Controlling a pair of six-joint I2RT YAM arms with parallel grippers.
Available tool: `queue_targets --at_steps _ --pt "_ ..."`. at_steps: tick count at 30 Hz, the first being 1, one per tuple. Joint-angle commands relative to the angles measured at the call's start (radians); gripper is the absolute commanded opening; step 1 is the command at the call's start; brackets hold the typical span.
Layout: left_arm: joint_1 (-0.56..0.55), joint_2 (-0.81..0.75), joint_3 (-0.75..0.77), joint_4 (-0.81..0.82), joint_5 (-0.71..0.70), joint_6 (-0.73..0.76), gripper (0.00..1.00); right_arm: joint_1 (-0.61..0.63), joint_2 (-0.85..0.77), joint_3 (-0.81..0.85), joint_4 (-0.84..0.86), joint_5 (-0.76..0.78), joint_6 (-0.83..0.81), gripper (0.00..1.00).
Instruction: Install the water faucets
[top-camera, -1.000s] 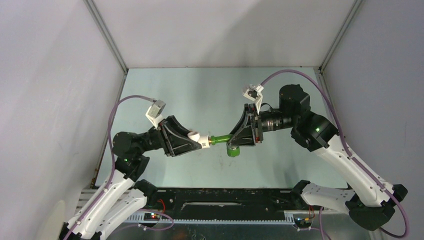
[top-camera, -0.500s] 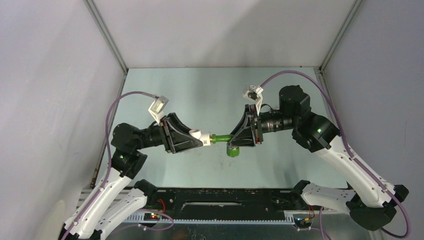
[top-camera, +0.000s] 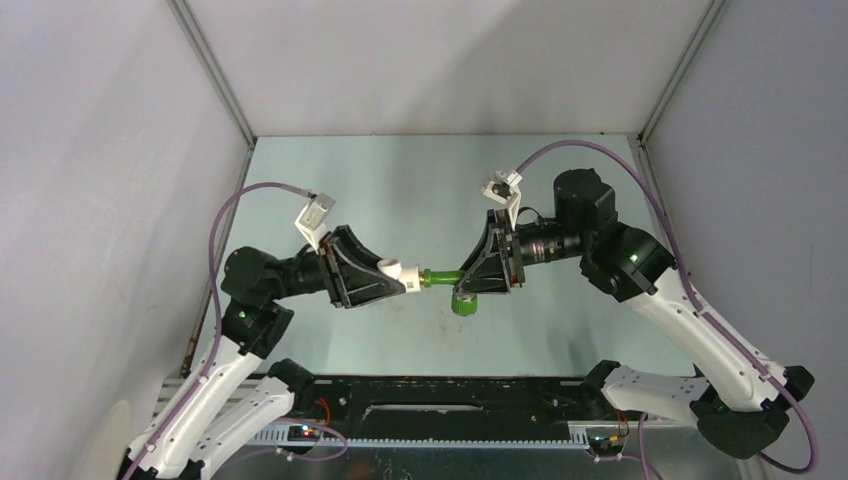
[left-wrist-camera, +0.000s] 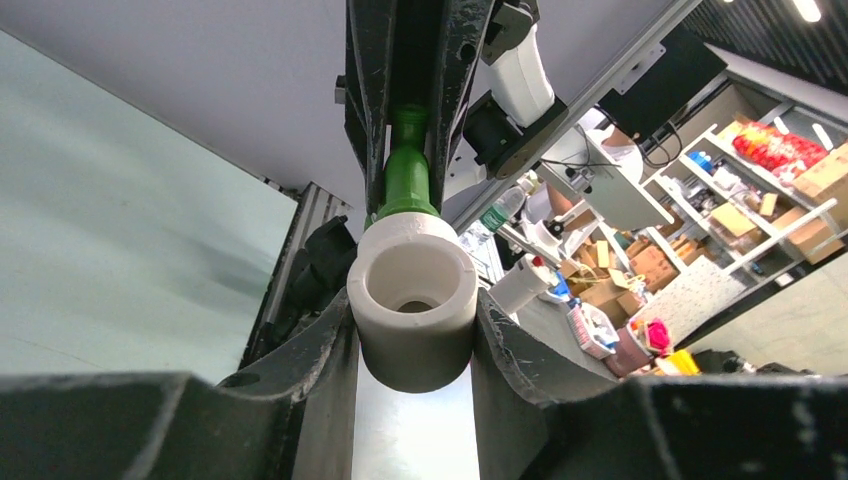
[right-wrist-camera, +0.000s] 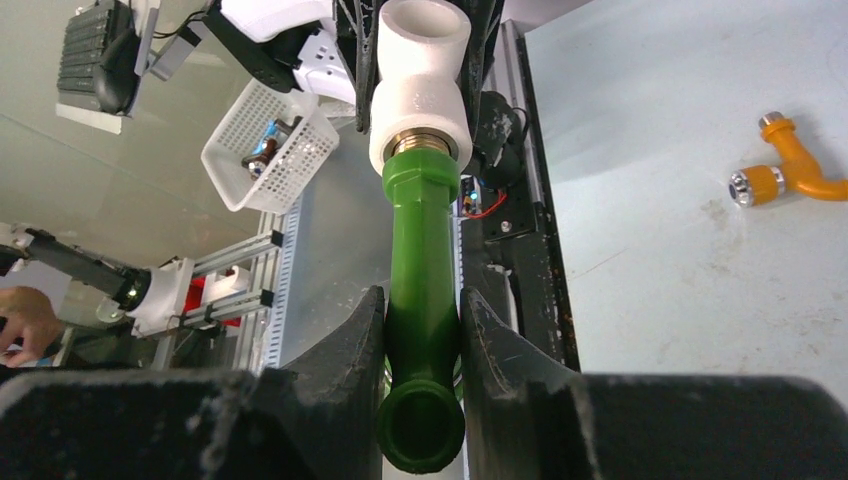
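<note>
My right gripper (top-camera: 472, 278) is shut on the green faucet (top-camera: 445, 279), held level above the table, its round knob (top-camera: 466, 304) hanging down. My left gripper (top-camera: 392, 281) is shut on a white elbow fitting (top-camera: 400, 273). The faucet's end sits in the fitting's brass-ringed socket. The right wrist view shows my right gripper (right-wrist-camera: 421, 315), the green faucet (right-wrist-camera: 420, 230) and the fitting (right-wrist-camera: 420, 90). The left wrist view shows my left gripper (left-wrist-camera: 412, 318), the fitting (left-wrist-camera: 412, 345) and the faucet (left-wrist-camera: 405, 180). The orange faucet (right-wrist-camera: 790, 175) lies on the table; the top view does not show it.
Grey enclosure walls stand on the left, back and right of the pale green table (top-camera: 400, 180). A black rail with wiring (top-camera: 430, 395) runs along the near edge. A white mesh basket (right-wrist-camera: 265, 145) sits beyond the table's edge.
My left wrist has turned slightly and shifted the white fitting a little. The right arm has edged left. Both grips are unchanged.
</note>
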Motion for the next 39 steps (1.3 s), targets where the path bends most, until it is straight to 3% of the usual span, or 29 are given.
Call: queue_targets --at_steps 1,7,15,24,31,39 --pt "-0.023 -0.001 0.007 0.076 -0.007 0.086 0.00 0.014 0.036 0.030 0.127 -0.047 0.049 0.00" --pt "-0.027 -0.006 0.010 0.071 0.001 0.185 0.00 -0.002 0.047 0.030 0.170 -0.078 0.117 0.00" --pt "-0.028 0.032 0.094 -0.184 0.028 0.389 0.00 -0.015 0.060 0.031 0.168 -0.089 0.157 0.00" --pt "-0.030 0.035 0.115 -0.252 0.045 0.449 0.00 -0.053 0.044 0.029 0.153 -0.071 0.170 0.00" --pt "-0.032 0.041 0.102 -0.261 0.021 0.448 0.00 -0.056 0.042 -0.007 0.282 -0.091 0.269 0.00" --pt "-0.032 0.036 0.092 -0.260 -0.026 0.441 0.00 -0.054 0.009 -0.099 0.407 -0.047 0.378 0.21"
